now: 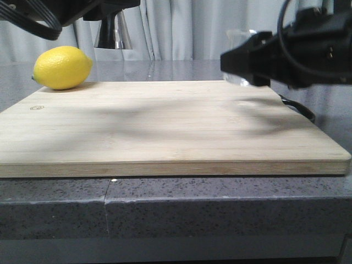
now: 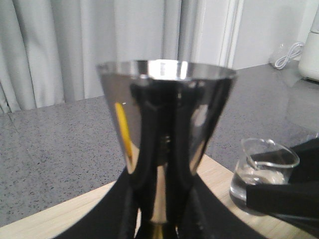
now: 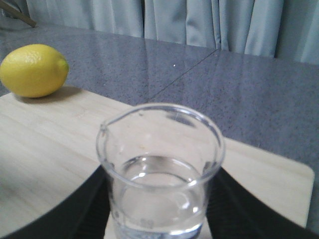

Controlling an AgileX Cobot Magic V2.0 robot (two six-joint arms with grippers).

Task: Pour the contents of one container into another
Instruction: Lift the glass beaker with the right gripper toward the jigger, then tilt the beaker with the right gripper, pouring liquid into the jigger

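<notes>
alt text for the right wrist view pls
A clear glass beaker, upright and partly filled with clear liquid, sits between the right gripper's dark fingers above a wooden cutting board. A lemon rests on the board's far corner; grey curtains hang behind.

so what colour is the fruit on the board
The lemon is bright yellow with a green tip, clearest in the front view.

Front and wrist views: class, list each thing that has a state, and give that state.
glass beaker: upright, part full of clear liquid, held by right gripper.
steel jigger: upright, held by left gripper; contents hidden.
lemon: whole, resting at the cutting board corner.
</notes>
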